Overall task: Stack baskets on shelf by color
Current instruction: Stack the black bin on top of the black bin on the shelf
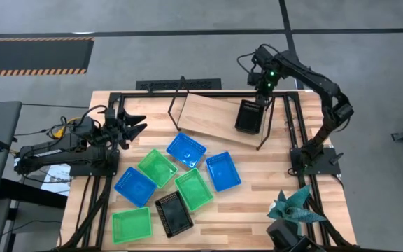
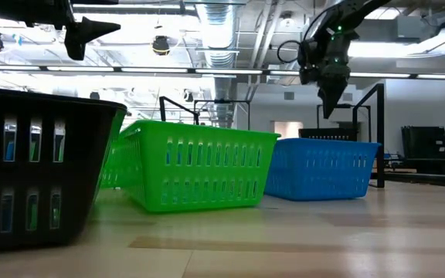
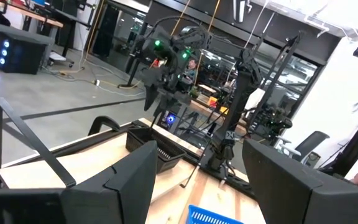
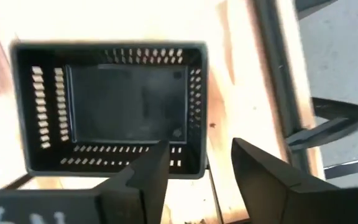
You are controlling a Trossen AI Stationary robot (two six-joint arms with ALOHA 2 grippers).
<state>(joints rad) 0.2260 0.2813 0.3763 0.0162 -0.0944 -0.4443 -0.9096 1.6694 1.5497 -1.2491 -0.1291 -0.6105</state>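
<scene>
Surface [image 1: 257,203] carries the shelf [image 1: 208,117] at its far side, board skewed so its long axis runs from far-left to near-right. One black basket [image 1: 249,116] sits on the shelf's right end, mouth up, long axis running near-to-far across the board. Right claw [image 1: 263,89] hangs just above that basket's far rim, fingers parted and empty. Judged step: release is done, so lift straight up clear of the rim before swinging toward the loose baskets, to avoid dragging the basket off the tilted-looking board. Loose baskets lie scattered mid-surface at mixed angles; the other black basket [image 1: 173,213] lies near the front edge, long axis near-to-far, likely next for this stack. Left claw [image 1: 133,126] waits at far left, fingers spread wide, holding nothing.
</scene>
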